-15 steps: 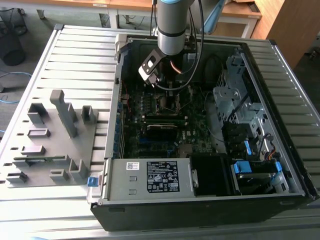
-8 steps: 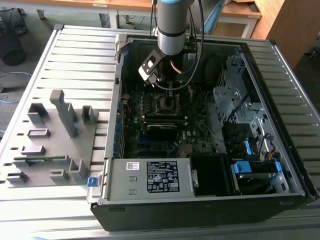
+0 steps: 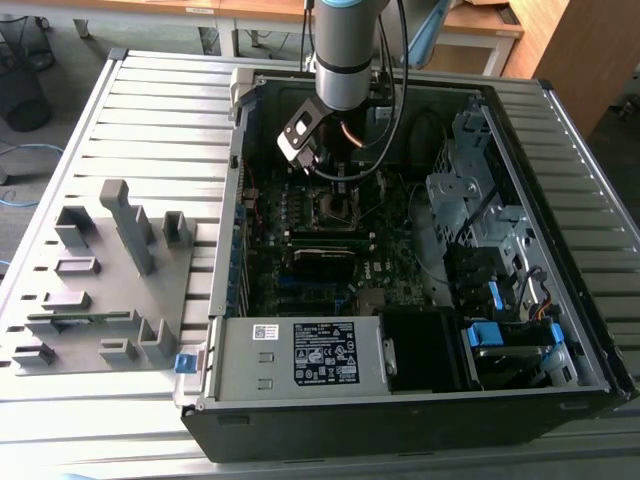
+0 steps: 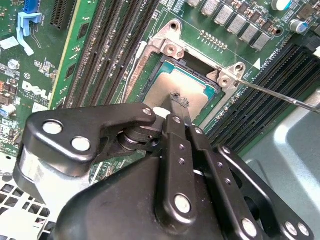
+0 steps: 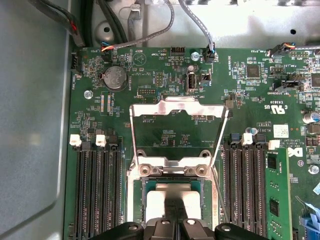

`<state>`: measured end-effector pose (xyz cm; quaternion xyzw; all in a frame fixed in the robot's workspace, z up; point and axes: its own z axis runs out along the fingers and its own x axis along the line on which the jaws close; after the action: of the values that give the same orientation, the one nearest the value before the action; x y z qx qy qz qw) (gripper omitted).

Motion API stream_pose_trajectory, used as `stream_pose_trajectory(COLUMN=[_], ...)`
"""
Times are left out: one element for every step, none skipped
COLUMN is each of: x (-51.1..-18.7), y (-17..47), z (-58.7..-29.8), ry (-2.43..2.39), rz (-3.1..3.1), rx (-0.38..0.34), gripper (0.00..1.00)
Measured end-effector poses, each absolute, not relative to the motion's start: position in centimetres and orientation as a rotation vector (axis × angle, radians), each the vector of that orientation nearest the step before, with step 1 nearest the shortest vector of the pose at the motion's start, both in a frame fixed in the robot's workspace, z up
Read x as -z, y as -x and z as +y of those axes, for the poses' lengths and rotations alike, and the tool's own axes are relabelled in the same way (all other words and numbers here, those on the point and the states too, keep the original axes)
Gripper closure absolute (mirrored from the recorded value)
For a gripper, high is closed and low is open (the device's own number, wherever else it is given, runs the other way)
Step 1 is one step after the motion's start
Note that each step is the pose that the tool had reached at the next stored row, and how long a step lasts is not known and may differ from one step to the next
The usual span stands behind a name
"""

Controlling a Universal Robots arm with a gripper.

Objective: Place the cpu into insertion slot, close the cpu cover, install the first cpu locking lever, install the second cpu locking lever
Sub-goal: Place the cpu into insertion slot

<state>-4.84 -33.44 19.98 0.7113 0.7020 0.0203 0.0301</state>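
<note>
The cpu (image 4: 170, 86) (image 5: 172, 199) lies flat in the insertion slot (image 4: 150, 75) (image 5: 136, 200), its dull silver top facing up. My gripper (image 4: 178, 103) (image 5: 173, 220) is directly above it, fingers shut together with the tips (image 4: 176, 100) on or just over the chip's top. The cpu cover (image 5: 175, 107), a thin silver frame, is swung open and back from the slot on its hinge. A thin silver locking lever (image 4: 280, 95) (image 5: 219, 197) sticks out unlatched beside the slot. In the exterior view the gripper (image 3: 338, 190) hangs over the slot (image 3: 335, 207) in the middle of the green motherboard.
Long black memory slots (image 5: 95, 190) (image 4: 107, 45) flank the socket on both sides, one with a green module (image 5: 277, 195). Cables (image 5: 150, 30) hang near the board's edge. The open case walls (image 3: 232, 200) and drive cage (image 3: 470, 200) enclose the board. A grey fixture (image 3: 110, 270) stands outside the case.
</note>
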Motion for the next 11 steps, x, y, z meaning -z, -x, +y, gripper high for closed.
stream_pose_trajectory(x=[-19.98, -19.98, -19.98, -19.98, -19.98, -19.98, -19.98, -19.96, -19.92, -19.86, -19.84], y=[4.85, 4.85, 4.85, 4.85, 4.85, 4.86, 4.85, 4.86, 4.86, 4.86, 4.87], z=[-33.44, -33.44, -33.44, -33.44, -33.44, -33.44, -33.44, -33.45, -33.45, -33.46, -33.47], ry=[-2.194, -2.194, -2.194, -2.194, -2.194, -2.194, -2.194, -2.194, -2.194, -2.194, -2.194], rz=[2.165, 2.165, 2.165, 2.165, 2.165, 2.165, 2.165, 2.165, 2.165, 2.165, 2.165], rx=[-0.06, -0.06, -0.06, -0.06, -0.06, -0.06, -0.06, -0.06, -0.059, -0.058, -0.058], gripper=[0.9, 0.9, 0.9, 0.9, 0.9, 0.9, 0.9, 0.9, 0.9, 0.9, 0.9])
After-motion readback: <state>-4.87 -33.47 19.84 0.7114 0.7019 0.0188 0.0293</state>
